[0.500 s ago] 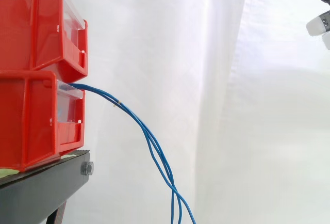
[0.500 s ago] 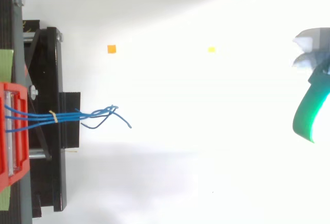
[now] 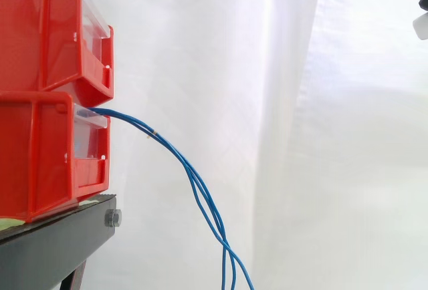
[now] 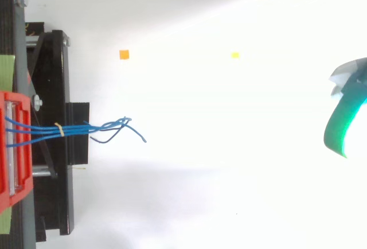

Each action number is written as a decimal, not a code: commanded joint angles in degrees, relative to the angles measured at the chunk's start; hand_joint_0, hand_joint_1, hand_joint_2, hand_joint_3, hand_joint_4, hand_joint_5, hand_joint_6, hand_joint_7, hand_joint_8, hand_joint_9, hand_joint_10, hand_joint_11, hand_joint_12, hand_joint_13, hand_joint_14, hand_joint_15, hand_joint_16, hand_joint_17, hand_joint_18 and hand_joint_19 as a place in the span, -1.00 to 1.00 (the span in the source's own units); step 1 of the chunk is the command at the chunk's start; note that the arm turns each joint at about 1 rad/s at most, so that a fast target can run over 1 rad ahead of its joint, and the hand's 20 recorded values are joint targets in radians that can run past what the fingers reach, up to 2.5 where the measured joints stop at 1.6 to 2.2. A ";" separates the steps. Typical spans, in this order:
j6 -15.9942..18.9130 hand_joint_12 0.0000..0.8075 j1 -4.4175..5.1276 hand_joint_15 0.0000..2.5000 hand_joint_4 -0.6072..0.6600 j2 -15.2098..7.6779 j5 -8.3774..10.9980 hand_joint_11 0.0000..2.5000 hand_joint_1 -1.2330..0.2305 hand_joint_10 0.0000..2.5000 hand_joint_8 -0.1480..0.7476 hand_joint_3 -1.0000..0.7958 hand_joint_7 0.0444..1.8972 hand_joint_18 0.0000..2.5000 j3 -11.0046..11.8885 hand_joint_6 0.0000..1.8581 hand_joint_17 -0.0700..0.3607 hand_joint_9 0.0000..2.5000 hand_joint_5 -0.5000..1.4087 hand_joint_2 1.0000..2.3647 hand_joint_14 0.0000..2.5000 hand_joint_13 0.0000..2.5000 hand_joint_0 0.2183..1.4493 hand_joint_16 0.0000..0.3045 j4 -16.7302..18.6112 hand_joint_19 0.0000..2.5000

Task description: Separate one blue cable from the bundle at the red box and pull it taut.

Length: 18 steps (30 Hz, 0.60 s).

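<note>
Hanging from the red box (image 3: 47,156) at 9 o'clock, blue cables (image 4: 71,127) droop; hand (image 4: 337,127) at 3 o'clock, grip unclear

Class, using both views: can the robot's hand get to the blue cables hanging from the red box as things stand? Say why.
Probably yes. The hand sits far off at the right edge, apart from the blue cables drooping from the lower red box, and only open space lies between them.
</note>
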 commanded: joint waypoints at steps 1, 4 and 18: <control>0.00 -0.04 0.00 -0.88 0.31 0.00 0.00 -0.88 -0.06 -1.00 0.10 -0.44 -0.31 -0.63 0.08 -0.46 -0.01 -0.75 -0.77 -1.00 -1.00 -0.71 -0.58 -0.58 -0.07 -0.78; 0.00 -0.03 0.00 -0.86 0.31 0.00 0.00 -0.86 -0.06 -1.00 0.10 -0.44 -0.31 -0.62 -0.01 -0.46 -0.02 -0.75 -0.77 -1.00 -1.00 -0.69 -0.58 -0.59 0.02 -0.76; 0.00 -0.01 0.00 -0.78 0.38 0.00 0.00 -0.66 -0.08 -1.00 0.14 -0.44 -0.28 -0.56 -0.01 -0.46 -0.11 -0.65 -0.76 -1.00 -0.99 -0.58 -0.57 -0.64 0.02 -0.75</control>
